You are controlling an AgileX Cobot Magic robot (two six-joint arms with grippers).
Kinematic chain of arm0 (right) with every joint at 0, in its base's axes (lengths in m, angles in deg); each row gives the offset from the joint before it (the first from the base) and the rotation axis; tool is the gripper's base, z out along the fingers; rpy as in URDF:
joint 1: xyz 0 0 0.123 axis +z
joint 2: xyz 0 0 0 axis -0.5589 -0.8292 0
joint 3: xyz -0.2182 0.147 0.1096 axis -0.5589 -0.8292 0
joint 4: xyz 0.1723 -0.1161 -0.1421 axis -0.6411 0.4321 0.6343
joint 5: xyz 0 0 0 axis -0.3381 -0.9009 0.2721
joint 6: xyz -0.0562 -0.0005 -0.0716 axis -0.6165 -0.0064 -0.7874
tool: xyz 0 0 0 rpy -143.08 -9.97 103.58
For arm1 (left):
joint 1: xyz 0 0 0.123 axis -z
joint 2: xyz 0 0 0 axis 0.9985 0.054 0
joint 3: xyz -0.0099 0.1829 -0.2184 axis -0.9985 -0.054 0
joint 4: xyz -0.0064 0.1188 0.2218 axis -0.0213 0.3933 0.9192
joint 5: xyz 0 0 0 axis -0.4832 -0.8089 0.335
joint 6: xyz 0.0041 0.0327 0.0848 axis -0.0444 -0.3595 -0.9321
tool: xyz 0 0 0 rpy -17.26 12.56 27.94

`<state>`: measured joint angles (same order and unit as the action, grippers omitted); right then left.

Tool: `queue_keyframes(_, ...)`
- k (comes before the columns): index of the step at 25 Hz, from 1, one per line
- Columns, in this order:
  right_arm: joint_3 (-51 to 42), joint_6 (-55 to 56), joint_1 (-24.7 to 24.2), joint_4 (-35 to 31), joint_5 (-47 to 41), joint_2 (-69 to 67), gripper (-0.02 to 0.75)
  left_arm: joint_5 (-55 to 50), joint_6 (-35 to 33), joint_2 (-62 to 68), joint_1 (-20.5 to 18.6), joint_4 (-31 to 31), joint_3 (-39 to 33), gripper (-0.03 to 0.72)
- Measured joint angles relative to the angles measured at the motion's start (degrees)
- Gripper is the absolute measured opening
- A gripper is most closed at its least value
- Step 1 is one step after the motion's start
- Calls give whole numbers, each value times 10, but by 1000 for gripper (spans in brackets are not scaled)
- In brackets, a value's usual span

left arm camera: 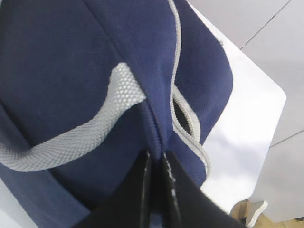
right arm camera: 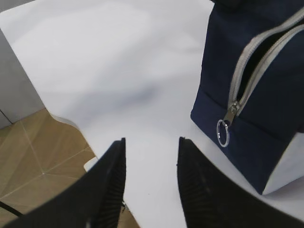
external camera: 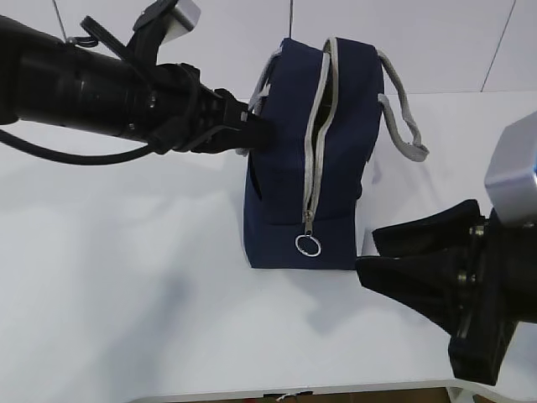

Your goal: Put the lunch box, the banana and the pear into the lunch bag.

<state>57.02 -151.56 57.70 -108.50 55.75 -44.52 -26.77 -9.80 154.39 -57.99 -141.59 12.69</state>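
Zipper ring pull (external camera: 308,244) on the navy-blue fabric lunch bag (external camera: 285,168) faces the empty, spread right gripper (right arm camera: 151,183), clearly nearer; left gripper (left arm camera: 156,166) pinches bag's upper fabric.

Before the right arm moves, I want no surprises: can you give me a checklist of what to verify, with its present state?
1. Navy-blue fabric lunch bag upright on the white table: ok.
2. Left gripper shut on the bag's fabric: ok.
3. Grey zipper unzipped, its slit only narrowly parted: ok.
4. Metal ring pull hanging free at the zipper's lower end: ok.
5. Right gripper open, empty, over the table short of the bag: ok.
6. Lunch box, banana and pear located: cannot tell, none in view.
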Motion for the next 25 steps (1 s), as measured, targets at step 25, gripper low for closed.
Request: queue_keyframes(25,45,-333,0,-135,31,-218,315,-2,0,2,0,-39,-1,-8)
